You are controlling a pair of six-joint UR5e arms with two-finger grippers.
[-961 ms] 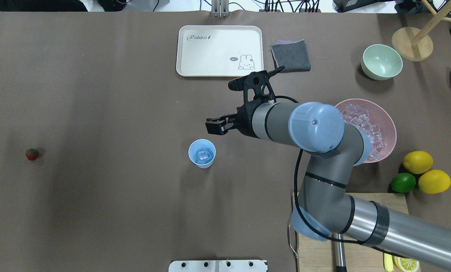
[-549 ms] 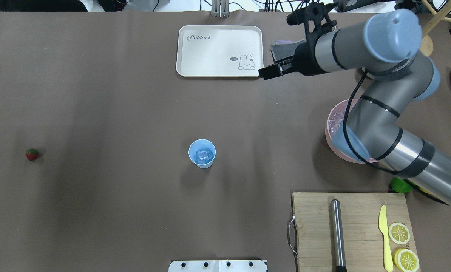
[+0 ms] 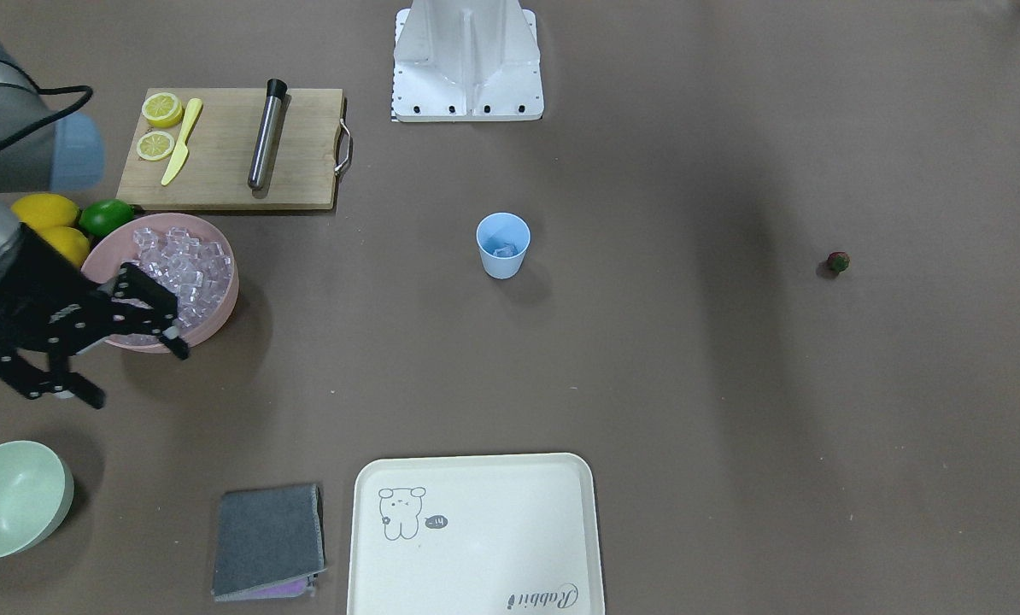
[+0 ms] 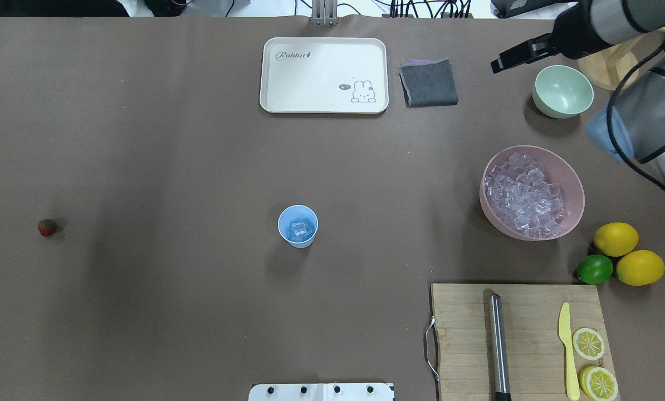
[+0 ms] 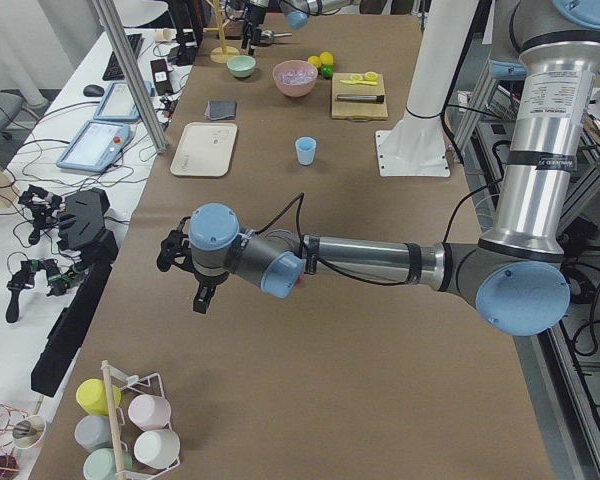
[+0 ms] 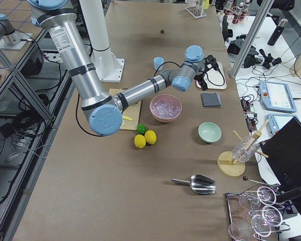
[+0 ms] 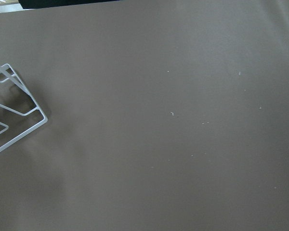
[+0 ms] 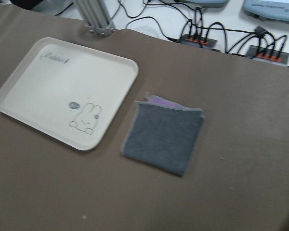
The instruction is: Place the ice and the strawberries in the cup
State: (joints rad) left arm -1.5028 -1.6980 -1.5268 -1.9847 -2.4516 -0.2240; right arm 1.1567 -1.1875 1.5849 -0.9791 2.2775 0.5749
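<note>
You have one blue cup (image 4: pixel 298 225) and one strawberry (image 4: pixel 47 227) on the counter (image 4: pixel 171 167). There are two bowls: a pink bowl (image 4: pixel 575 186) heaped with ice (image 4: pixel 524 197), too many cubes to count, and a pale green bowl (image 4: pixel 563 91). Count two whole lemons (image 4: pixel 615 239), one lime (image 4: pixel 594 269), two lemon halves (image 4: pixel 588 343), one cutting board (image 4: pixel 460 334), one yellow knife (image 4: pixel 566 345), one steel rod (image 4: pixel 497 345), one tray (image 4: pixel 310 78), one folded grey cloth (image 4: pixel 428 82) and one metal scoop (image 6: pixel 198 184).
</note>
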